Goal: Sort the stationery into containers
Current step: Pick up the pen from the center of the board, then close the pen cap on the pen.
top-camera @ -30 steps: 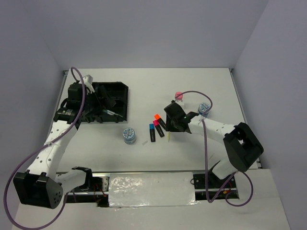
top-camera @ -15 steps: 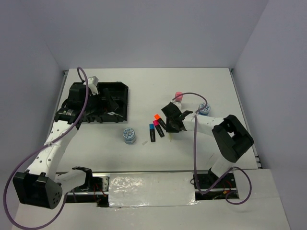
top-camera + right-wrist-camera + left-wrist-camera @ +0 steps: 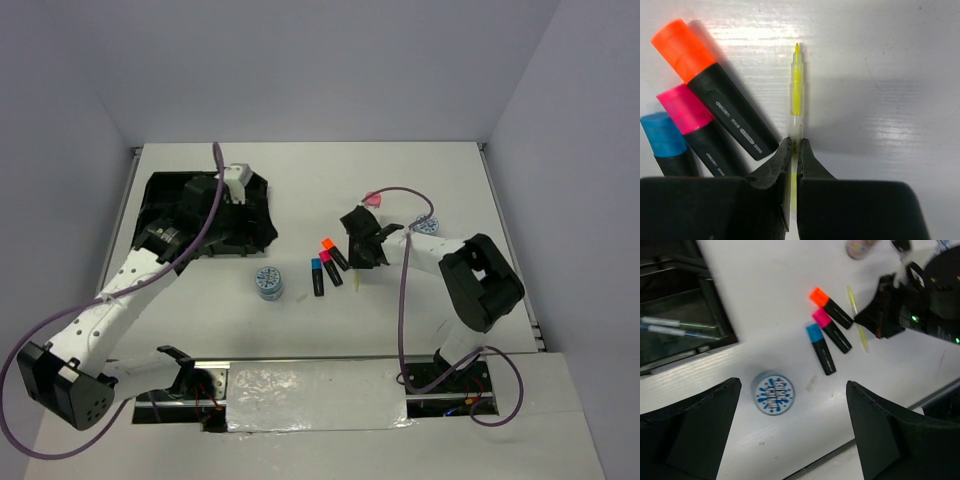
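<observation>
My right gripper [image 3: 794, 146] is shut on a thin yellow-green pen [image 3: 796, 85] just right of three short black markers with orange [image 3: 715, 85], pink [image 3: 695, 131] and blue [image 3: 667, 145] caps. In the top view this gripper [image 3: 360, 262] is low at the table by the markers [image 3: 328, 265]. My left gripper [image 3: 238, 200] hangs open and empty over the right part of the black tray [image 3: 160, 190]. In the left wrist view its fingers [image 3: 890, 440] frame a blue-white tin [image 3: 772, 392], and the tray [image 3: 685, 300] holds two thin pens [image 3: 680, 326].
A second tin [image 3: 427, 227] and a pink-capped bottle [image 3: 372, 200] stand behind the right arm. A tiny white bit [image 3: 811, 384] lies between the near tin [image 3: 269, 283] and the blue marker. The table's front edge runs close below.
My left gripper has swung right, still over the tray's right part. My right gripper has edged slightly down beside the markers.
</observation>
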### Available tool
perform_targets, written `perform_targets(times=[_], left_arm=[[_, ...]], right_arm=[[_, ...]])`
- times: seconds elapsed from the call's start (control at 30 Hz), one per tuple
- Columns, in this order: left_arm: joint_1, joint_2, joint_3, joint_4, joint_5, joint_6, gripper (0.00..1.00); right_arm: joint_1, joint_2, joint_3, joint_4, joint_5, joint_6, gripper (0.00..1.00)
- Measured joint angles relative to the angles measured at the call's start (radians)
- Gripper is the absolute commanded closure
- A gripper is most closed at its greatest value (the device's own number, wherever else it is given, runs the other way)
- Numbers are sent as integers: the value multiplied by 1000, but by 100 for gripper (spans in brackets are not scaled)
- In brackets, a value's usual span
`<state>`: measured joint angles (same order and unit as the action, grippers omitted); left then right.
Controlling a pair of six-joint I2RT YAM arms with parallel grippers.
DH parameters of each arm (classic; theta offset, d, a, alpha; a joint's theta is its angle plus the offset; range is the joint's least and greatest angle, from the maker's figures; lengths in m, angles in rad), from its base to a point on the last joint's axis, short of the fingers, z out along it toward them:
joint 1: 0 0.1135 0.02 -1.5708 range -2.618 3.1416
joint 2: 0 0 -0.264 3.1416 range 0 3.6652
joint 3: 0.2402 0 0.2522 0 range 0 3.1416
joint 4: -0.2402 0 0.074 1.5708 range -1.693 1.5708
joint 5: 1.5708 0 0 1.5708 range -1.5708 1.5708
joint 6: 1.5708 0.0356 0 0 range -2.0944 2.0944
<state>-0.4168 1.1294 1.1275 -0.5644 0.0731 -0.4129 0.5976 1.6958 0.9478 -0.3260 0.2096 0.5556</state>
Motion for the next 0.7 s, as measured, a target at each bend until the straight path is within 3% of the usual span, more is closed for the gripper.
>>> perform_targets(times=[0.17,0.3,0.33,0.4,0.53,0.7], left_arm=[[-220,67,38,-5,-42,19,4],[-357,159,31,5,-46,30,18],[-375,185,23,12,-47,37,28],[-393,240,8,26,-60,43,37],[-399,353,-29,79,-79,58,38],[-400,494,-35,117,-103,78,45]], right_arm=[[0,-113,-63,-38,-1,1,100],[0,-460,-125,-128,23,1,100],[0,-553,-124,-132,29,1,100],[0,-703,-122,-145,43,0,100],[0,-870,-122,-218,43,-15,100],[0,-929,-122,-306,30,-35,100]])
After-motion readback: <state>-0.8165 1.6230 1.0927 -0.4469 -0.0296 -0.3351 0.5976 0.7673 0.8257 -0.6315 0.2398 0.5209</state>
